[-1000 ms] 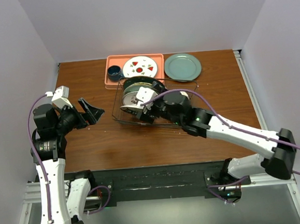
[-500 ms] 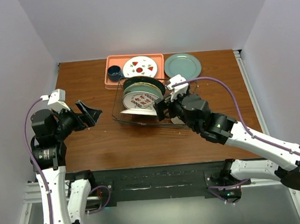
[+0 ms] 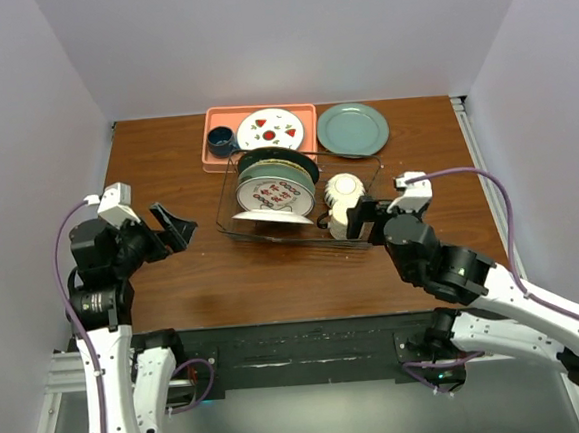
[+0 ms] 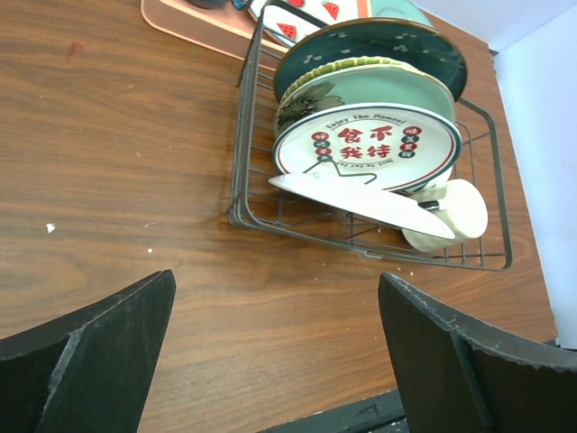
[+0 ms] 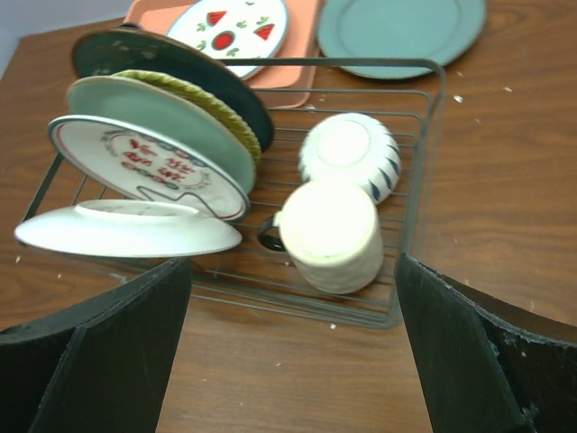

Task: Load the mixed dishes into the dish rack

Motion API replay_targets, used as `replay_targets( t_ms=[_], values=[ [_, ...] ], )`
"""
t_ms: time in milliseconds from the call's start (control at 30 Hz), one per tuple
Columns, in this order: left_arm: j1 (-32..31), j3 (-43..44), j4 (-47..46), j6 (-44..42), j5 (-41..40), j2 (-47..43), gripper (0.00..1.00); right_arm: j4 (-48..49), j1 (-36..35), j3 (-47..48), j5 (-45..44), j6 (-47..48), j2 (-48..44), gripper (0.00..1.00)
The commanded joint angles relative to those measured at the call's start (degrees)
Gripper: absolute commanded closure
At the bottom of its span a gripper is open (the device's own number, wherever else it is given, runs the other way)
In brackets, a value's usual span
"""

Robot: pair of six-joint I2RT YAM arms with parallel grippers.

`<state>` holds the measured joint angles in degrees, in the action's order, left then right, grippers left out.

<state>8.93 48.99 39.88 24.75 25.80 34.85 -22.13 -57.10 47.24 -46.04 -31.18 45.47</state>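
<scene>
**At the rack's right end, the right arm has drawn back**

A second ago the right gripper [image 3: 363, 218] hung over the plates in the dish rack [image 3: 230, 196]. Now it sits just off the rack's right side, uncovering a striped white bowl [image 5: 347, 153] and a cream mug [image 5: 329, 230] lying in front of it in that end. The left gripper [image 3: 173, 229] has shifted only slightly.

In the rack's left part stand the dark teal plate [image 5: 171, 68], yellow woven-pattern plate [image 5: 194, 97], pale green plate [image 5: 153, 117] and green-rimmed white plate [image 4: 365, 144]. A plain white dish [image 5: 126, 230] lies tilted in front of them.

Behind the rack lie a salmon-pink tray [image 3: 215, 157] holding a fruit-marked plate [image 3: 271, 130] and a dark cup [image 3: 221, 139], with a grey-green plate [image 3: 352, 129] beside it.

Both arms point at the rack from either side, fingers spread wide and empty.
</scene>
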Motion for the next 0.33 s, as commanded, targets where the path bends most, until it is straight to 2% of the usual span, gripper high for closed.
replay_targets(
  t_ms=[0, 300],
  values=[
    [-0.05, -1.09, -2.08, -1.46, -0.41, -0.75, 0.0, -4.5, -0.12, -2.06, -7.83, -9.77, -3.37, 0.01],
    [-0.05, -2.32, -5.77, -0.41, -0.84, -1.89, 0.0, -6.17, -0.03, -3.65, -13.8, -11.11, -7.24, 0.01]
  ],
)
